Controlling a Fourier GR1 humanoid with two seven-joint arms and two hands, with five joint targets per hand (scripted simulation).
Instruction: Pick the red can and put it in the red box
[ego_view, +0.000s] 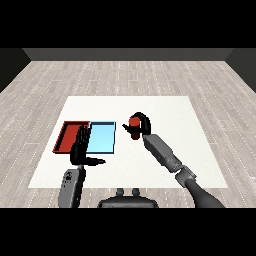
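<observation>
My right hand (142, 125) curled round red can (134, 123), at three o'clock of light blue tray (102, 138); left hand (81, 148) open-fingered.

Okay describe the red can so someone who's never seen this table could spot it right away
Start at the white table and find the red tray and light blue tray lying side by side at its left. To the right of the blue one, the right hand curls round the red can. It is the only red thing outside the trays.

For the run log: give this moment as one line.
right hand: curled round red can | left hand: open, by trays | red tray: no can
</observation>
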